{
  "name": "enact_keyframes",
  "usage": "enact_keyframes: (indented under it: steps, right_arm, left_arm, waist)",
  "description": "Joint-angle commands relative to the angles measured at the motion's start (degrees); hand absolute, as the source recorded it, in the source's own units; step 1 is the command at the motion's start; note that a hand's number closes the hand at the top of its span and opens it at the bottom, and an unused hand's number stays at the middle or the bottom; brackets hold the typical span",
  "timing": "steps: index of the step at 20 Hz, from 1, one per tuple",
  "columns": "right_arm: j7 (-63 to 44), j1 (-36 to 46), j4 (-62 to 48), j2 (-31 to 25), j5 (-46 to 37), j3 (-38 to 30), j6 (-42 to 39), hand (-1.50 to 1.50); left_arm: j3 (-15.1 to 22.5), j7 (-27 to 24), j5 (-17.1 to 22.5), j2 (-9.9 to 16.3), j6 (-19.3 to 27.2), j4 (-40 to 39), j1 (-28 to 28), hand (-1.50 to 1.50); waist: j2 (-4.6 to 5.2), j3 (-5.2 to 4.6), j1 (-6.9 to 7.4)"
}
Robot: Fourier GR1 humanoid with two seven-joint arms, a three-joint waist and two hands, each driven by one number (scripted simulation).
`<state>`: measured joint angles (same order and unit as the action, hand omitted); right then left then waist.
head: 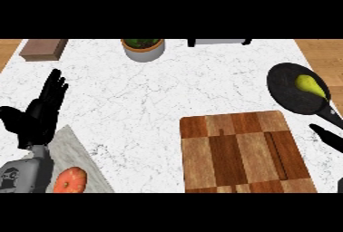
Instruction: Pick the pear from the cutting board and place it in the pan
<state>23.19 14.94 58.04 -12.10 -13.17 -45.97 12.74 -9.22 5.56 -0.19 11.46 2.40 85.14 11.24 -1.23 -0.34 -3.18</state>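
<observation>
Pear (309, 84) is seen lying in the pan (298, 88), toward the pan's right side, stem end pointing down-right. It is not touched by either hand.

Pan is sited up and right of the board (244, 152), near it but apart from it. Its handle (330, 115) is run down-right, past the board's top right corner, out to the view's edge.

Board is laid flat on the counter (167, 90), with nothing on it. A groove is seen running down its right half.

Right hand (328, 136) is only partly shown: dark fingers at the view's right edge, just right of the board and just below the pan handle. The fingers look straight and hold nothing.

Left hand (40, 111) is held well left of the board, fingers straight and pointing up, thumb spread to the left, nothing held. Its forearm (26, 174) is brought in from the lower left corner.

A grey slab (77, 152) is placed left of the board, partly under the left forearm. An orange fruit (70, 180) is set on the slab's lower end.

Well above the board, at the counter's far edge: a potted plant (143, 48), a brown block (43, 49) further left, and a grey object (218, 41) cut off by the view's top, type not identifiable.
</observation>
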Motion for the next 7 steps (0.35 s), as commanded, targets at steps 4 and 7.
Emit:
enact_keyframes:
  steps: [4, 7]
  right_arm:
    - [-12.97, -15.77, 30.31, 10.38, -0.94, 5.85, -4.14, -1.50]
    - [-17.10, -24.96, 41.30, 11.91, 1.33, 11.72, -1.31, -1.50]
  left_arm:
    - [1.29, -0.34, -1.01, -1.67, 1.25, 1.64, -1.13, 0.00]
    - [1.26, -0.10, -0.23, -1.02, -0.26, 2.23, -1.69, 0.00]
  waist:
    - [0.41, 0.03, 0.73]
    - [0.77, 0.19, 1.73]
